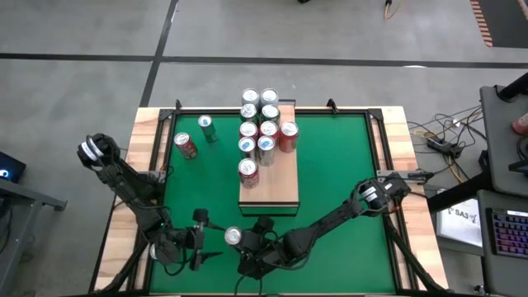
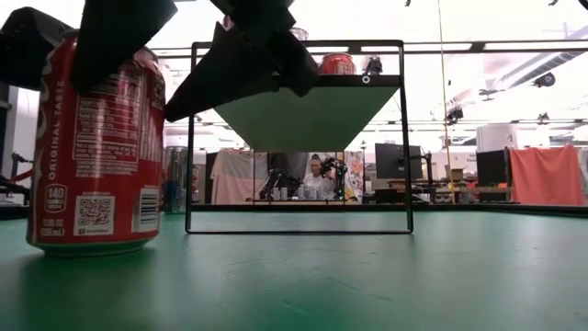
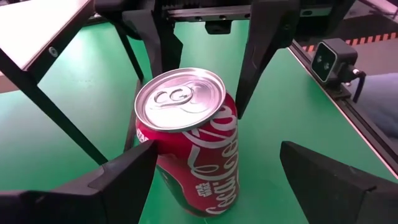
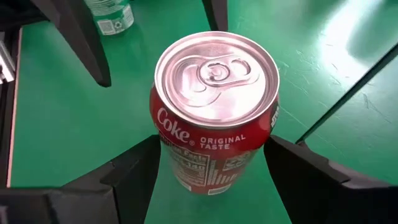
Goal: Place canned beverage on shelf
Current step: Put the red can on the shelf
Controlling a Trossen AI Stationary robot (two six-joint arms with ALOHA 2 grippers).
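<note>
The dark six-joint left arm reached in from the table's left edge, its two-finger left gripper [image 1: 200,239] low at the near side, fingers [image 3: 121,180] spread wide. The dark right arm stretched from the right edge, its right gripper [image 1: 246,241] facing the other closely, fingers [image 4: 134,171] likewise parted.

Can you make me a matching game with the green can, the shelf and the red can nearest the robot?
Things:
1. green can
2. shelf
3. nearest red can

Places:
A. carries a bunch of cans at its far end
B. stands between the left gripper and the right gripper
C. on the green mat, left of the shelf

Pairs: 1-C, 2-A, 3-B
</note>
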